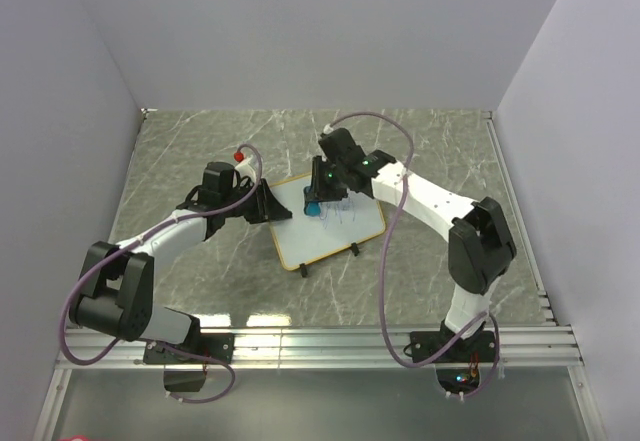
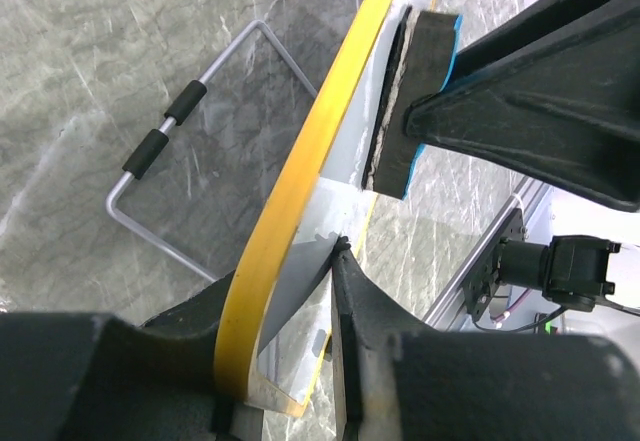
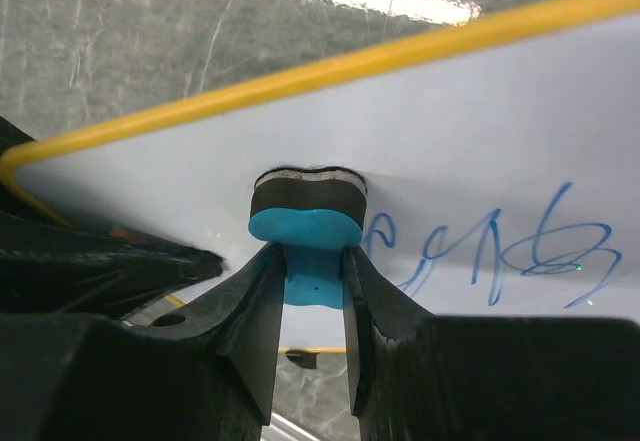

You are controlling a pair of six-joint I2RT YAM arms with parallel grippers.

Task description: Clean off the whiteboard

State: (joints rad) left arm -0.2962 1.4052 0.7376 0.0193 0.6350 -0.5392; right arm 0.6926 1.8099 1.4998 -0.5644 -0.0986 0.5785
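Note:
The whiteboard (image 1: 335,229) has a yellow-tan frame and stands at a slant mid-table with two black feet on its near edge. Blue scribbles (image 3: 500,251) show on it. My left gripper (image 1: 275,207) is shut on the board's left edge; the frame (image 2: 300,176) runs between its fingers in the left wrist view. My right gripper (image 1: 316,199) is shut on a small blue eraser (image 1: 313,207). The eraser's dark felt face (image 3: 305,193) presses on the white surface (image 3: 450,141), just left of the scribbles. The eraser also shows in the left wrist view (image 2: 415,91).
A bent wire stand (image 2: 160,151) with two black sleeves props the board up from behind. A small red tip shows on the cable end at the left arm's wrist. Grey walls close in the table on three sides.

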